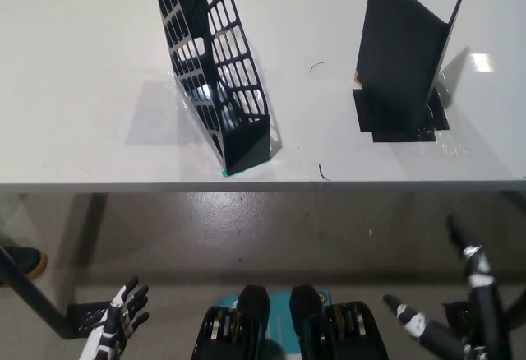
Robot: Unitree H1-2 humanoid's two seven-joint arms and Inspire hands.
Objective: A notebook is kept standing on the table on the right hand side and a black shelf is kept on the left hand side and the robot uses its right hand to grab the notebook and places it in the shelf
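Nearest, below the table edge, the white left hand (pixel 119 320) rests at lower left, fingers spread and holding nothing. The black right hand (pixel 460 311) sits low at lower right — fingers apart, empty. Farther off on the white table (pixel 82 89), the black shelf (pixel 215 64) stands left, and the dark notebook (pixel 403 56) stands upright right — well apart.

a white table (pixel 82 130) stands over a grey, glossy concrete floor (pixel 271 228).
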